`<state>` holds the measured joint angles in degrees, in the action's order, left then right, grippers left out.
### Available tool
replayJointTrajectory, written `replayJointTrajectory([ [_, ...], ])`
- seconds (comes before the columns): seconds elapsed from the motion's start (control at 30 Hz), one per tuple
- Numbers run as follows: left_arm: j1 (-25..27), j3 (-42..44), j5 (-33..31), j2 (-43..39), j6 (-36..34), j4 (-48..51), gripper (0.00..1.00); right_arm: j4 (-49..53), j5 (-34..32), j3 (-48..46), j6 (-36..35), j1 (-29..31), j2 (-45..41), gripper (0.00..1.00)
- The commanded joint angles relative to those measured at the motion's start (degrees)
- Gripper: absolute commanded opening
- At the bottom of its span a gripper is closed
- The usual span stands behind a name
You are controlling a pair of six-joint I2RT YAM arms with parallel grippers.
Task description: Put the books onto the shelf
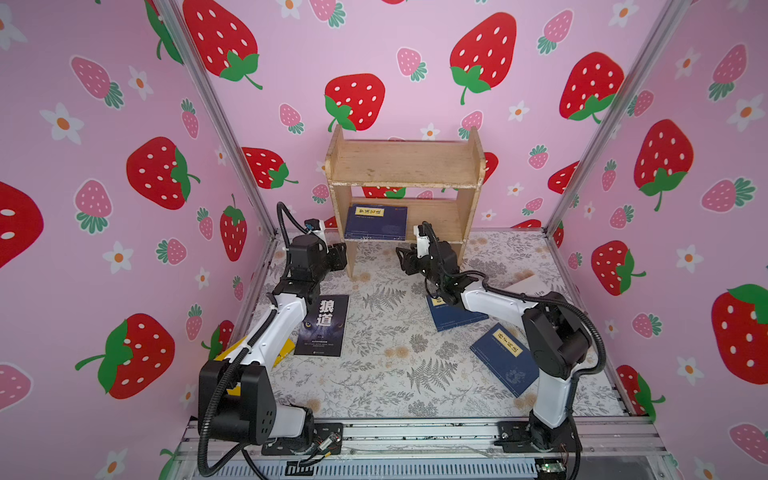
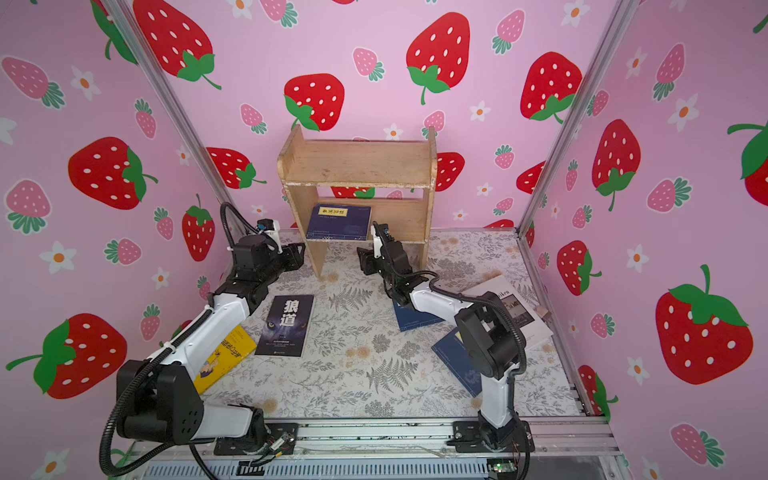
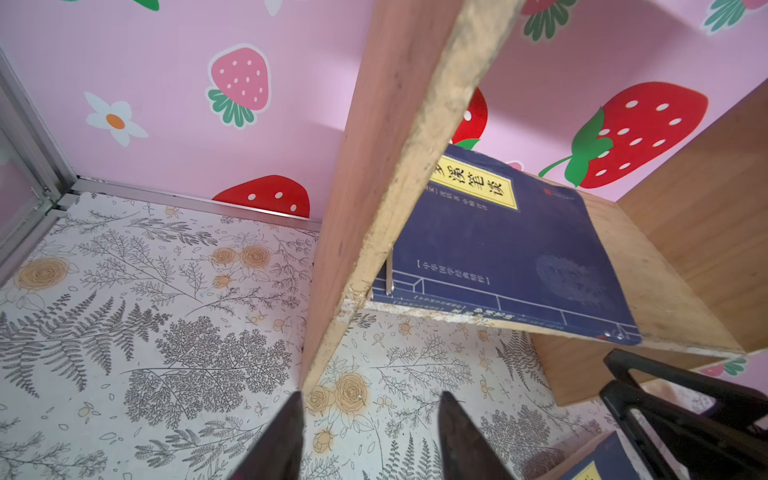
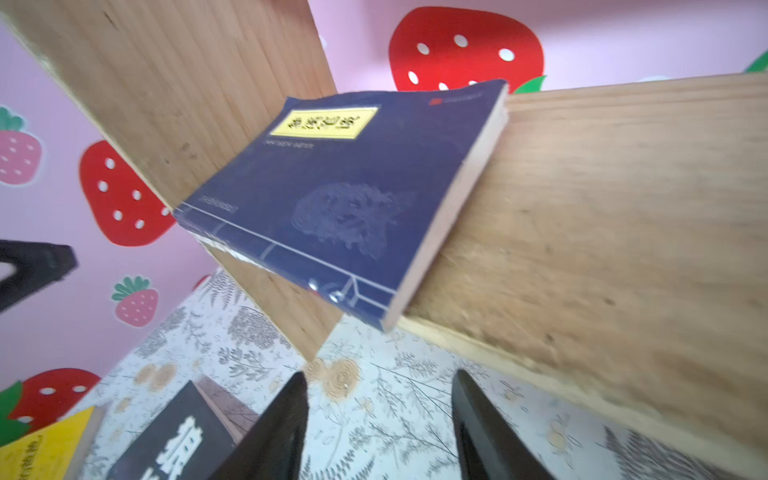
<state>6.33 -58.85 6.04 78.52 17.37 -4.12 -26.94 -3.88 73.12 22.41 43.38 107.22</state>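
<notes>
At the shelf front, left gripper [image 3: 370,397]: fingers parted to a moderate gap, nothing between them; the foot of the shelf's left side panel stands just ahead of the tips, and contact cannot be told
Right gripper [image 4: 380,374]: fingers parted, nothing held; it sits low before the shelf, beneath the front lip of the lower tier and apart from the book above
Gap between grippers: tips point toward each other across the shelf front in both top views, near but not touching
Shelf [image 1: 405,166]: one, two tiers, standing against the middle of the back wall; upper tier shows bare wood
Books on shelf: one, the navy book [image 1: 376,222], lying flat with its cover up on the lower tier, against the left side panel; its front edge juts past the worn lip
Books on table: five in view, namely black book [image 1: 323,326], yellow book [image 2: 224,357] partly under the left arm, second navy book [image 1: 453,318] partly under the right arm, third navy book [image 1: 505,359] nearer the front, and white book [image 2: 515,311] by the right edge
Navy count: three in view
Open room: bare wood on the lower tier to the right of the navy book; the table [image 1: 374,374] lies open in the middle, between the black book and the navy pair
Edges: walls close on three sides
</notes>
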Motion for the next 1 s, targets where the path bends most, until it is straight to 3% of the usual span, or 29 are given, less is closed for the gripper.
replayJointTrajectory([
  [0.0,0.34,2.68,3.87,-3.40,0.82,2.06,0.69,7.51,-5.39,-2.37,-0.87,0.35,-8.17,0.67],
  [0.17,2.84,8.40,9.97,-8.06,5.36,1.49,0.84,17.43,-13.07,-12.15,0.95,0.32,-20.79,0.71],
  [0.4,18.07,12.01,9.43,-6.35,12.36,0.48,0.95,24.61,-21.06,-28.87,6.99,-1.09,-33.54,0.81],
  [0.47,21.96,12.50,8.92,-4.46,15.62,-0.88,0.96,24.40,-19.73,-32.11,8.01,-3.58,-34.67,0.83],
  [0.6,26.90,12.88,7.06,-0.19,23.39,-3.82,0.97,23.43,-10.42,-34.88,8.43,-11.06,-33.73,0.86],
  [0.8,28.01,13.48,11.82,9.68,34.77,-15.01,0.99,21.59,-1.41,-33.97,4.41,-17.40,-26.50,0.86],
  [0.97,29.50,10.22,12.00,17.62,37.61,-17.50,0.99,19.61,3.92,-31.99,1.90,-21.67,-19.34,0.84],
])
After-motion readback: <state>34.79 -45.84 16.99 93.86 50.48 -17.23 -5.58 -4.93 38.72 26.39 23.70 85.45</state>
